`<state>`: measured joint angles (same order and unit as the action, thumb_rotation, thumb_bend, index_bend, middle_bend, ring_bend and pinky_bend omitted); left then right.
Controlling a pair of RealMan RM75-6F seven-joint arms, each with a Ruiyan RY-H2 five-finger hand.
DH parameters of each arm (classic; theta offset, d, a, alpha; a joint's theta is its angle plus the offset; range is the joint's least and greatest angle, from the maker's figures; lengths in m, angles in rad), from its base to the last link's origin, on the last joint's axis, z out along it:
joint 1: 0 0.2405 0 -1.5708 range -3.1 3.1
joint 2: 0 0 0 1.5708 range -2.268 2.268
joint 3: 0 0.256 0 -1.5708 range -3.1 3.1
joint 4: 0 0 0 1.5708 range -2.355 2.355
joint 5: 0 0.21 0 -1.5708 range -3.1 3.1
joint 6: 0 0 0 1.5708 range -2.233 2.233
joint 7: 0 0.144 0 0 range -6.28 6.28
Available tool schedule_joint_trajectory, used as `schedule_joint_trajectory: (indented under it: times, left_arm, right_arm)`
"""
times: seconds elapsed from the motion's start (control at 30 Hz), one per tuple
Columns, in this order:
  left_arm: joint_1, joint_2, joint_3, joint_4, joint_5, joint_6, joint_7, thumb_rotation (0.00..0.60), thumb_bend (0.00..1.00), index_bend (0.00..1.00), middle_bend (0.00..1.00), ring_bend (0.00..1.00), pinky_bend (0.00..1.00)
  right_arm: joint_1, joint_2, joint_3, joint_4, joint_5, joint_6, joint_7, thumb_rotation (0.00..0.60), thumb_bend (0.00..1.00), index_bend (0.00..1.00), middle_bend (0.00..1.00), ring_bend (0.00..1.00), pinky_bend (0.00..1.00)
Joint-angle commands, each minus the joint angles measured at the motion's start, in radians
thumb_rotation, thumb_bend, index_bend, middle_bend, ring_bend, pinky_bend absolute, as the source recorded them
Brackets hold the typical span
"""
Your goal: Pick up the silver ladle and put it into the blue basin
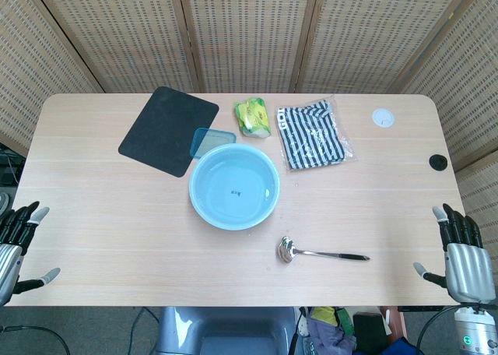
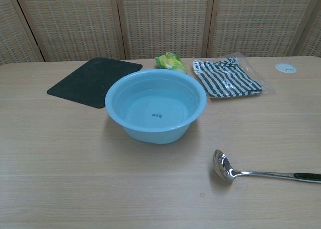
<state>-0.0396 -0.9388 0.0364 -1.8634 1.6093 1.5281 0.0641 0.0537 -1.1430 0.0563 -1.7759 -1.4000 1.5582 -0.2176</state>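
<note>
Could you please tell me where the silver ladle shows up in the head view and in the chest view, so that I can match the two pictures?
Head view: the silver ladle lies on the table, lower centre-right, bowl end left, dark handle tip right.
Chest view: it lies at bottom right, its handle running to the right edge.
Shared landmark: the blue basin, up and left of the ladle's bowl in both.

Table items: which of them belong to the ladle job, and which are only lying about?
For the job:
silver ladle, lying on the table in front of the basin
blue basin, nothing in it

Only lying about:
black mat
striped cloth in a clear bag
yellow-green packet
small blue lid behind the basin
</note>
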Motion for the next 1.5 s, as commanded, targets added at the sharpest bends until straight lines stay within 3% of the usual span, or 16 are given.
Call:
schedule_joint_trajectory:
  times: [0.03,0.23,0.27,0.3,0.37,0.4,0.43,0.5,0.6,0.7,0.8,0.97,1.03,1.2,1.4,1.5]
  left_arm:
    - [0.003,0.002,0.001,0.001,0.001,0.003,-0.004,0.600,0.00,0.00,0.00,0.00,0.00]
    - [0.005,0.008,-0.002,0.001,-0.009,0.001,-0.017,0.600,0.00,0.00,0.00,0.00,0.00]
    - [0.005,0.008,-0.003,0.001,-0.012,0.000,-0.018,0.600,0.00,0.00,0.00,0.00,0.00]
    - [0.004,0.009,-0.005,0.001,-0.014,-0.001,-0.020,0.600,0.00,0.00,0.00,0.00,0.00]
    - [0.003,0.008,-0.007,0.000,-0.016,-0.002,-0.018,0.600,0.00,0.00,0.00,0.00,0.00]
    - [0.002,0.007,-0.008,0.000,-0.018,-0.005,-0.015,0.600,0.00,0.00,0.00,0.00,0.00]
    - [0.000,0.006,-0.009,-0.001,-0.020,-0.008,-0.012,0.600,0.00,0.00,0.00,0.00,0.00]
    - [-0.002,0.004,-0.010,-0.004,-0.026,-0.015,-0.005,0.600,0.00,0.00,0.00,0.00,0.00]
    - [-0.004,0.001,-0.014,-0.009,-0.035,-0.021,0.001,0.600,0.00,0.00,0.00,0.00,0.00]
    - [-0.008,0.001,-0.015,-0.010,-0.040,-0.030,-0.004,0.600,0.00,0.00,0.00,0.00,0.00]
    - [-0.011,-0.002,-0.020,-0.009,-0.054,-0.037,0.006,0.600,0.00,0.00,0.00,0.00,0.00]
    - [-0.015,-0.002,-0.024,-0.007,-0.071,-0.049,0.009,0.600,0.00,0.00,0.00,0.00,0.00]
    - [-0.018,-0.002,-0.024,-0.008,-0.074,-0.056,0.009,0.600,0.00,0.00,0.00,0.00,0.00]
    - [-0.021,-0.001,-0.023,-0.011,-0.075,-0.063,0.010,0.600,0.00,0.00,0.00,0.00,0.00]
    - [-0.021,-0.003,-0.022,-0.009,-0.077,-0.067,0.017,0.600,0.00,0.00,0.00,0.00,0.00]
    - [-0.021,-0.003,-0.022,-0.009,-0.076,-0.066,0.019,0.600,0.00,0.00,0.00,0.00,0.00]
  right_arm:
    - [-0.001,-0.001,0.001,-0.001,0.003,-0.004,-0.007,0.600,0.00,0.00,0.00,0.00,0.00]
    - [0.011,-0.011,0.000,0.002,-0.007,-0.033,-0.028,0.600,0.00,0.00,0.00,0.00,0.00]
    - [0.020,-0.010,-0.001,-0.001,-0.011,-0.049,-0.032,0.600,0.00,0.00,0.02,0.01,0.00]
    - [0.038,-0.007,0.001,0.000,-0.019,-0.074,-0.042,0.600,0.00,0.00,0.13,0.11,0.02]
    - [0.076,-0.006,0.013,0.021,-0.032,-0.116,-0.088,0.600,0.00,0.00,0.48,0.43,0.27]
    - [0.103,-0.011,0.021,0.036,-0.032,-0.149,-0.120,0.600,0.00,0.00,0.67,0.62,0.54]
    - [0.123,-0.021,0.030,0.047,-0.030,-0.169,-0.138,0.600,0.00,0.00,0.78,0.72,0.79]
    - [0.166,-0.044,0.045,0.058,-0.002,-0.239,-0.144,0.600,0.00,0.00,0.87,0.82,0.98]
    - [0.228,-0.064,0.064,0.066,0.076,-0.358,-0.160,0.600,0.00,0.00,0.95,0.89,1.00]
    - [0.264,-0.099,0.064,0.085,0.152,-0.417,-0.268,0.600,0.00,0.00,0.98,0.92,1.00]
    - [0.300,-0.128,0.067,0.036,0.350,-0.495,-0.389,0.600,0.00,0.00,0.99,0.94,1.00]
    - [0.325,-0.238,0.069,-0.007,0.597,-0.444,-0.520,0.600,0.00,0.00,1.00,0.96,1.00]
    - [0.336,-0.277,0.069,-0.010,0.644,-0.399,-0.561,0.600,0.00,0.01,1.00,0.96,1.00]
    - [0.360,-0.363,0.069,0.020,0.713,-0.317,-0.635,0.600,0.00,0.12,1.00,0.96,1.00]
    - [0.387,-0.440,0.085,0.056,0.770,-0.286,-0.651,0.600,0.00,0.34,1.00,0.96,1.00]
    - [0.398,-0.466,0.089,0.067,0.781,-0.276,-0.653,0.600,0.06,0.39,1.00,0.96,1.00]
